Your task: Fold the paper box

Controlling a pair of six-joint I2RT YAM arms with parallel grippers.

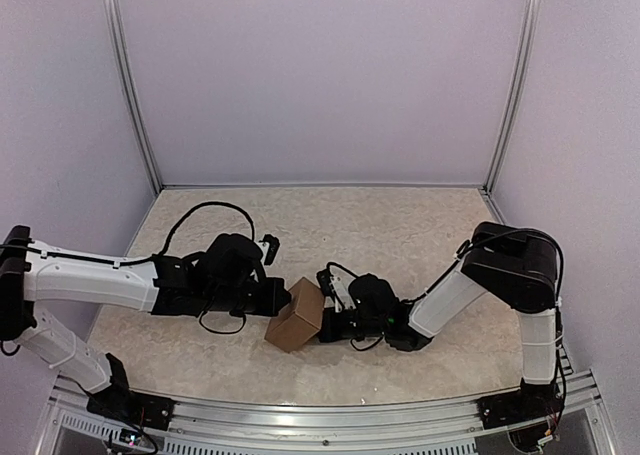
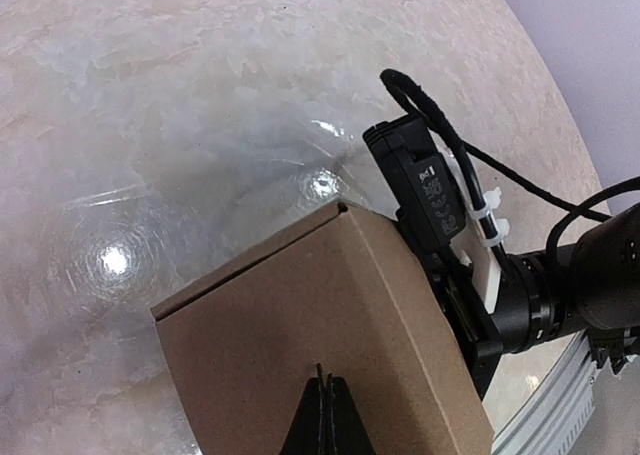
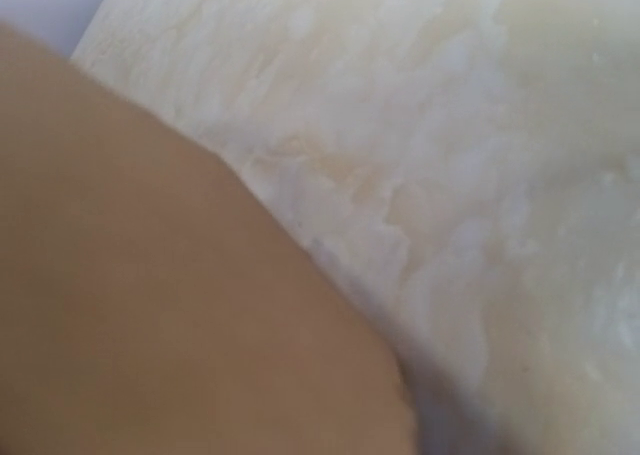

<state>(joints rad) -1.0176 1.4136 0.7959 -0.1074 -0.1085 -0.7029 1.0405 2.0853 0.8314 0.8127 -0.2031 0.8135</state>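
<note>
Marbled worktop [image 1: 420, 225] is being shown overhead, the paper box [image 1: 295, 315] being flanked at front centre by the left claw [image 1: 283, 297] and right claw [image 1: 326, 325], both closed. Right wrist view is being filled by blurred cardboard.

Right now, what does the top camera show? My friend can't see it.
A small brown cardboard box, folded into a carton, sits on the pale marbled table. The shut left gripper meets its left side and the shut right gripper its right side.
</note>
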